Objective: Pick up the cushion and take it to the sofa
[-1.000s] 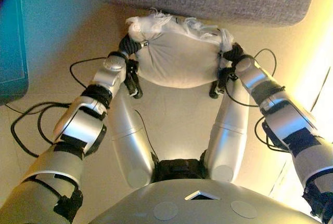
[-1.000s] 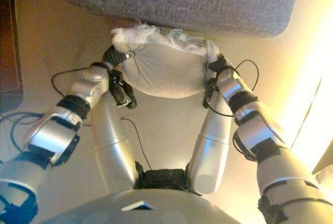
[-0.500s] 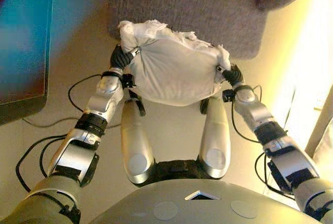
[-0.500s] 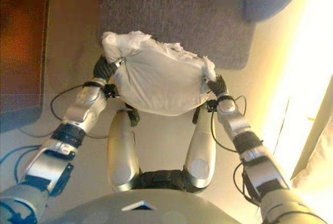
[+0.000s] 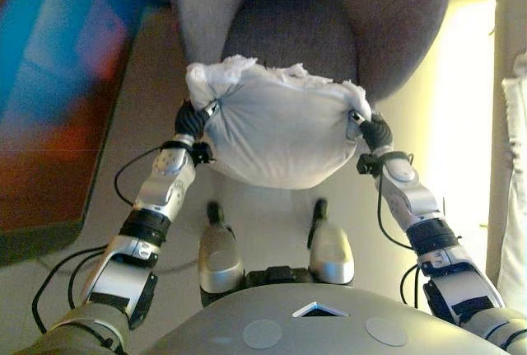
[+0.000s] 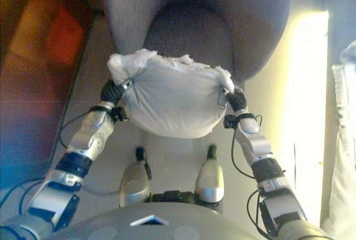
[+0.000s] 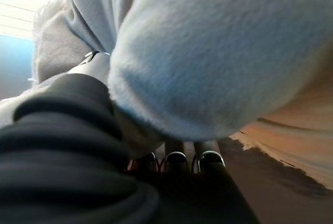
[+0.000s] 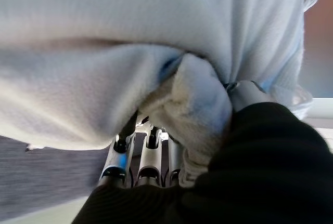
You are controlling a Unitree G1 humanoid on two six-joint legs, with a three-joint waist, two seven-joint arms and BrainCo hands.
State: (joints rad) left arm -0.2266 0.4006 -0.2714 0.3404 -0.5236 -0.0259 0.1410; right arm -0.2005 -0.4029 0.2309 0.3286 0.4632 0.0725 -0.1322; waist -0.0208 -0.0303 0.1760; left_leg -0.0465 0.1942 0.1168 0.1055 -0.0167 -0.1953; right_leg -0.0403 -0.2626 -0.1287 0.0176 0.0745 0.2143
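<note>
The white fluffy cushion [image 5: 276,133] hangs between my two hands, held up in front of me at the near edge of the grey sofa [image 5: 288,30]. My left hand [image 5: 191,119] grips its left corner, fingers curled into the cloth, as the left wrist view [image 7: 171,161] shows. My right hand [image 5: 372,131] grips its right corner the same way, seen in the right wrist view [image 8: 140,167]. The cushion's far edge overlaps the sofa's rounded dark seat [image 6: 189,31].
A dark low table or screen [image 5: 58,100] with red and blue reflections lies to the left. A bright strip of floor [image 5: 461,124] runs along the right, with white cloth [image 5: 515,108] at the right edge.
The view has moved forward and the sofa now fills the top. Both hands still hold the cushion, now raised closer to the sofa seat.
</note>
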